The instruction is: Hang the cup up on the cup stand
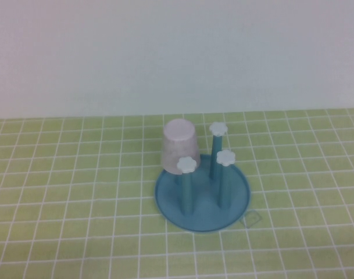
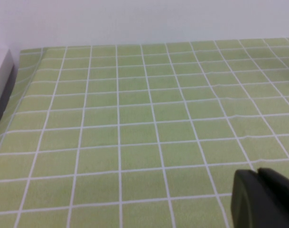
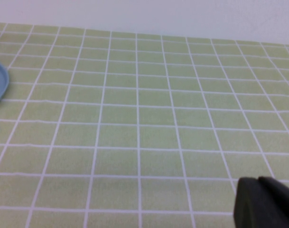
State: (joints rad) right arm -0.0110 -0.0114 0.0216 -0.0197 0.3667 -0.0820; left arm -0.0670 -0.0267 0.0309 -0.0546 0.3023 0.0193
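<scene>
Cup [image 1: 179, 145] sat upside down over the far-left post of the cup stand [image 1: 202, 200], mouth down, base up, so the hanging looked done. Three other posts stood bare with white flower caps, one cap overlapping the cup's lower edge in the high view. Stand rested on the green checked surface [image 1: 60, 174], roughly centre.

Neither arm showed in the high view. Left hand [image 2: 263, 199] appeared only as a dark corner in its wrist view, over bare surface, grasping nothing visible; clenched shut. Right hand [image 3: 264, 203] same, dark corner only, stand rim at the edge of its view, clenched shut too. Judged: nothing left but staying parked.
</scene>
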